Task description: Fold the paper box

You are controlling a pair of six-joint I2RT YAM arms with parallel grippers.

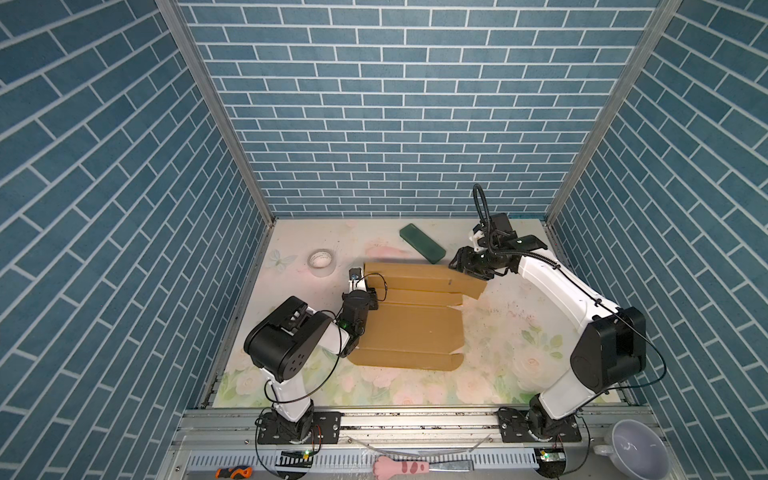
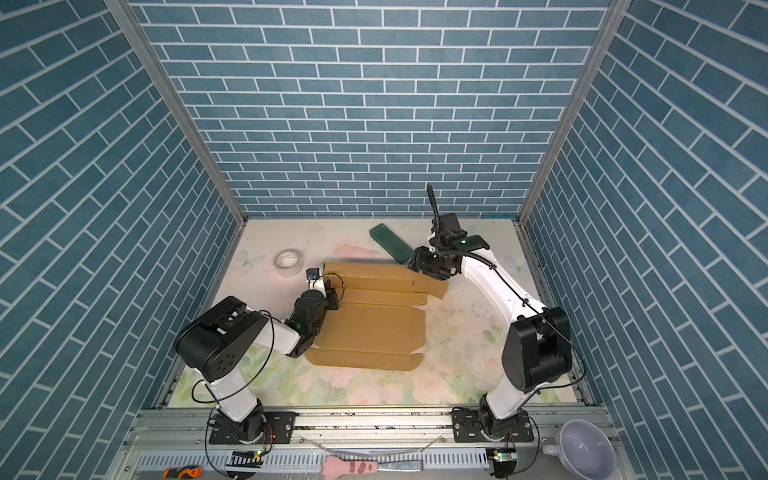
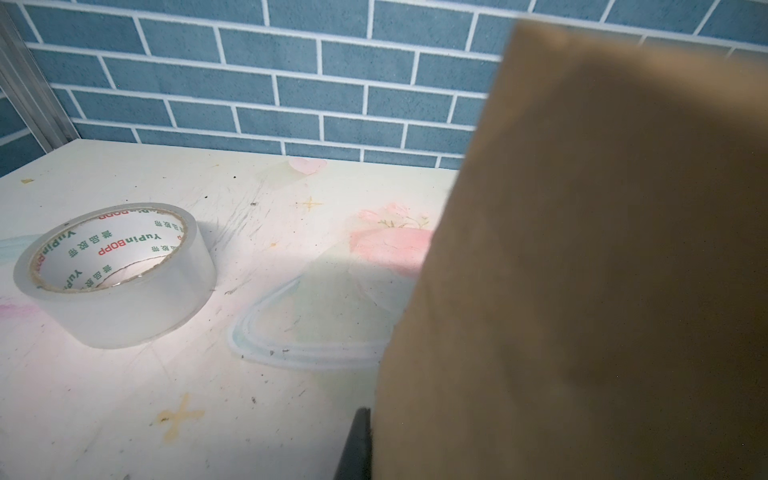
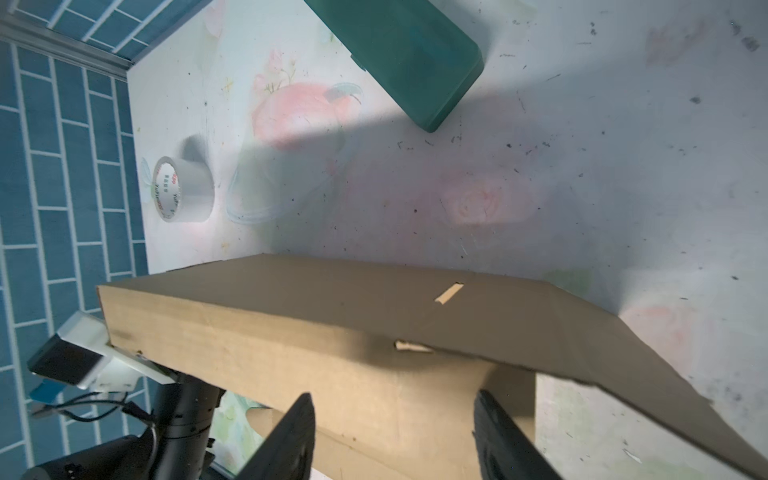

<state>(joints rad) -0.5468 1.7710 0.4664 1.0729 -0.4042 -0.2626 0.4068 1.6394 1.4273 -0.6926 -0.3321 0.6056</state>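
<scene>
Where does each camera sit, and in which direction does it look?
Top views: high at the front, looking down on table, paper box and both arms.
Left wrist: low, facing back wall; left claw, one finger visible, grips box.
Right wrist: above the box's far end, looking down; right claw open.
Shared: all show the tape roll.

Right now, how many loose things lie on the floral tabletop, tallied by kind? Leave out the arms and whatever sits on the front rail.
Brown cardboard paper box: 1
Clear tape roll: 1
Dark green block: 1
Total: 3
</scene>
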